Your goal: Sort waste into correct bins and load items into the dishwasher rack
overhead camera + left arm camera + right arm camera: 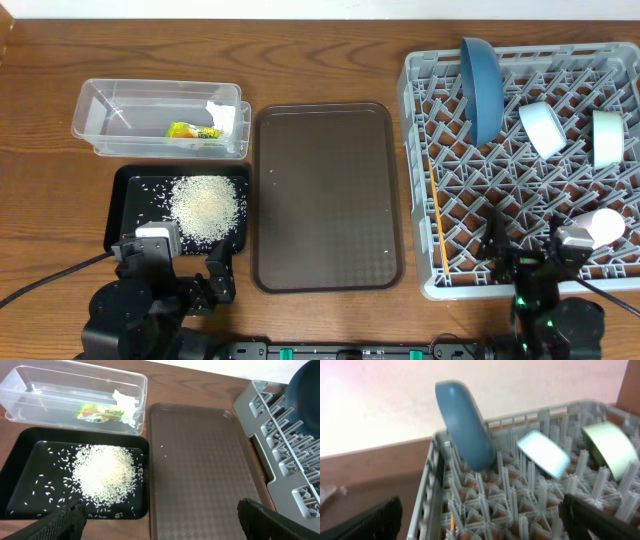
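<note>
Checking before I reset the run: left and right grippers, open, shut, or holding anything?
Left gripper: open, fingers wide apart, holding nothing.
Right gripper: open, fingers wide apart, holding nothing.

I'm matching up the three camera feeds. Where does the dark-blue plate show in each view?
Overhead: the dark-blue plate stands on edge near the top, right of centre.
Left wrist: only part of it shows, in the top right corner.
Right wrist: upper left of centre, upright.
Shared landmark: the grey dishwasher rack that holds it, seen in all three views.
</note>
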Controlling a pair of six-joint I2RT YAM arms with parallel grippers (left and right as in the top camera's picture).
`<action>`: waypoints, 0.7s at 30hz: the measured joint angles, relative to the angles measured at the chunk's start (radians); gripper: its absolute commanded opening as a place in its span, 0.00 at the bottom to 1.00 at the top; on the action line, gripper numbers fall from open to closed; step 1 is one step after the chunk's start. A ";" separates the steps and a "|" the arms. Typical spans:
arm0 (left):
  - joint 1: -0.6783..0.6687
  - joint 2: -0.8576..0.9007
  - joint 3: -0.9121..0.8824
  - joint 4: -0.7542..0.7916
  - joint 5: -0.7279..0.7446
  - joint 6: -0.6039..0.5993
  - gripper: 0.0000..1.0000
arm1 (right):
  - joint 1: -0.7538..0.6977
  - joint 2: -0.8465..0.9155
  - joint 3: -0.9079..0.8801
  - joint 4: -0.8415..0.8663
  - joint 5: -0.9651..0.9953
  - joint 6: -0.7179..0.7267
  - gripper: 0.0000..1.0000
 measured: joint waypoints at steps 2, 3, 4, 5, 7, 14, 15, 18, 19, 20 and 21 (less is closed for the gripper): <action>0.000 0.000 0.000 0.000 0.000 0.000 0.98 | 0.000 -0.002 -0.055 0.104 0.000 0.000 0.99; 0.000 0.000 0.000 0.000 0.000 0.000 0.98 | 0.000 -0.002 -0.086 0.158 -0.001 0.000 0.99; 0.000 0.000 0.000 0.000 0.000 0.000 0.98 | 0.000 -0.002 -0.123 0.214 0.000 0.000 0.99; 0.000 0.000 0.000 0.000 0.000 0.000 0.98 | 0.000 -0.003 -0.153 0.259 0.000 0.000 0.99; 0.000 0.000 0.000 0.000 0.000 0.000 0.98 | 0.000 -0.003 -0.211 0.349 -0.001 0.000 0.99; 0.000 0.000 0.000 0.000 0.000 0.000 0.98 | 0.005 -0.002 -0.293 0.334 -0.057 -0.070 0.99; 0.000 0.000 0.000 0.000 0.000 0.000 0.98 | 0.008 -0.002 -0.293 0.334 -0.063 -0.089 0.99; 0.000 0.000 0.000 0.000 0.000 0.000 0.98 | 0.014 -0.002 -0.293 0.334 -0.072 -0.119 0.99; 0.000 0.000 0.000 0.000 0.000 0.000 0.98 | 0.016 -0.002 -0.293 0.335 -0.074 -0.126 0.99; 0.000 0.000 0.000 0.000 0.000 0.000 0.98 | 0.018 -0.002 -0.293 0.335 -0.076 -0.130 0.99; 0.000 0.000 0.000 0.000 0.000 0.000 0.98 | 0.019 -0.002 -0.293 0.335 -0.077 -0.134 0.99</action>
